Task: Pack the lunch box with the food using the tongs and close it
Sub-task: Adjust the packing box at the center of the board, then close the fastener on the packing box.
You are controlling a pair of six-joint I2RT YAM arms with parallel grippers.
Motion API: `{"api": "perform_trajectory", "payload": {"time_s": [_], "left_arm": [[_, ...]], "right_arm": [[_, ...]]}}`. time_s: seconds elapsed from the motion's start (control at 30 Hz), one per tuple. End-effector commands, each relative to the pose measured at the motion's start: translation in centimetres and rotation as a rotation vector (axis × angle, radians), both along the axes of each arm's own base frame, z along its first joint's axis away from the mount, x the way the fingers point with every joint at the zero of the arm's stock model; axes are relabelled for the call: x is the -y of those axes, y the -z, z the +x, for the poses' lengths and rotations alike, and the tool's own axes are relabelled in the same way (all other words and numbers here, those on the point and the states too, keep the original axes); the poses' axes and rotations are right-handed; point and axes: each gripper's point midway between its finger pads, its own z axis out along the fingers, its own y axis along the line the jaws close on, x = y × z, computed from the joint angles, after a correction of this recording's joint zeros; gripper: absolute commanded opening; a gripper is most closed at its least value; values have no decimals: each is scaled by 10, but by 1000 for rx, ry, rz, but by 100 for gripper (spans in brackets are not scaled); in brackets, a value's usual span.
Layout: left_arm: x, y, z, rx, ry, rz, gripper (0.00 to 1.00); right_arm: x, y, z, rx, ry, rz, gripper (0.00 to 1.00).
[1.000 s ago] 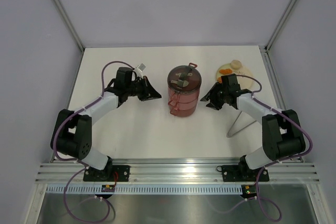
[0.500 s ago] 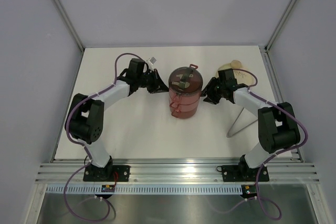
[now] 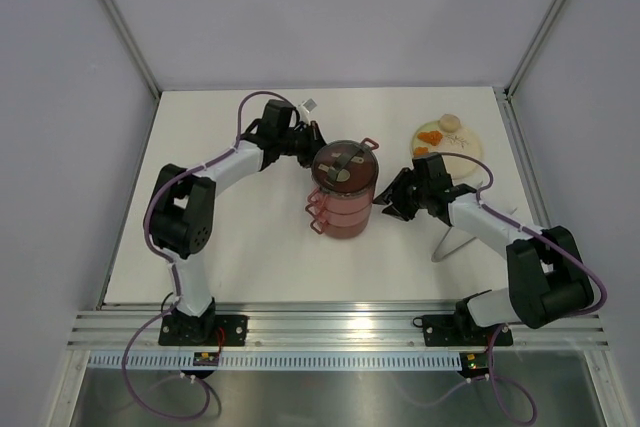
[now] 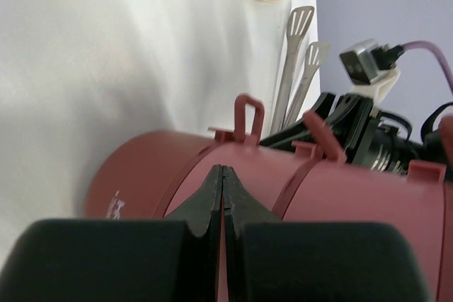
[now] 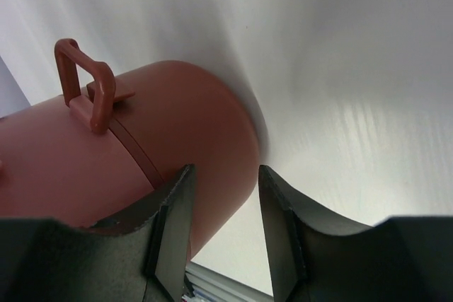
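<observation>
White worktop (image 3: 230, 247) boxed in by pale lilac walls, pretty bare setup. Stacked dark-red lunch box (image 3: 342, 195) sits mid-worktop, all three tiers together with the lid on top. Left hand (image 3: 313, 142) is clenched tight with nothing in it, tips right up against the box's upper back-left side. Right hand (image 3: 388, 203) is parted and empty, jaws just beside the box's lower right side; can't tell if they're touching. Tongs (image 3: 452, 242) lie on the worktop under the right arm. Cream plate (image 3: 452, 137) at back right holds the food (image 3: 431, 136), orange and beige bits.
</observation>
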Motion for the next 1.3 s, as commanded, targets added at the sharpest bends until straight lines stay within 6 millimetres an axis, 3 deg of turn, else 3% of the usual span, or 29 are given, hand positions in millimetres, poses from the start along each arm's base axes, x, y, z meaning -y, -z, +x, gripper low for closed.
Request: {"api": "perform_trajectory", "payload": {"time_s": [0.0, 0.17, 0.27, 0.3, 0.4, 0.43, 0.5, 0.6, 0.63, 0.67, 0.7, 0.73, 0.77, 0.87, 0.9, 1.0, 1.17, 1.27], "left_arm": [[17, -20, 14, 40, 48, -54, 0], [10, -18, 30, 40, 24, -30, 0], [-15, -28, 42, 73, -47, -7, 0], [-31, -39, 48, 97, -82, -1, 0], [-71, -47, 58, 128, -182, 51, 0], [-82, -59, 53, 154, -206, 59, 0], [-107, -64, 52, 189, -263, 109, 0], [-130, -64, 20, 197, -295, 187, 0], [-134, -76, 7, 233, -302, 190, 0], [-138, -54, -12, 185, -293, 209, 0], [-140, -47, -24, 167, -291, 210, 0], [-143, -55, -39, 190, -299, 198, 0], [-146, -30, -59, 128, -291, 210, 0], [-148, -23, -94, 112, -283, 185, 0], [-148, -5, -111, 64, -267, 189, 0], [-139, 7, -143, 10, -203, 156, 0], [-116, 10, -171, -15, -125, 125, 0], [-102, 10, -175, -8, -90, 92, 0]], "right_arm": [[-22, -18, -7, 29, -23, 84, 48], [-15, -13, -16, 18, -22, 28, 48], [-3, -24, -8, 72, -12, -51, 50], [3, -23, -7, 73, -2, -89, 50], [10, -37, 8, 106, 3, -93, 50], [9, -40, 12, 113, 1, -78, 50], [7, -49, 22, 143, -3, -41, 50], [3, -59, 37, 162, -19, -13, 50], [1, -59, 42, 158, -23, -10, 50], [-1, -61, 46, 165, -25, -6, 50], [-3, -57, 48, 153, -34, 1, 50], [-3, -59, 52, 158, -32, 8, 50], [-4, -59, 54, 163, -34, 13, 50], [-9, -58, 58, 162, -46, 26, 50], [-10, -53, 59, 150, -50, 26, 50], [-12, -40, 61, 121, -61, 27, 50], [-17, -15, 62, 73, -58, 49, 49], [-17, -8, 61, 57, -57, 56, 49]]}}
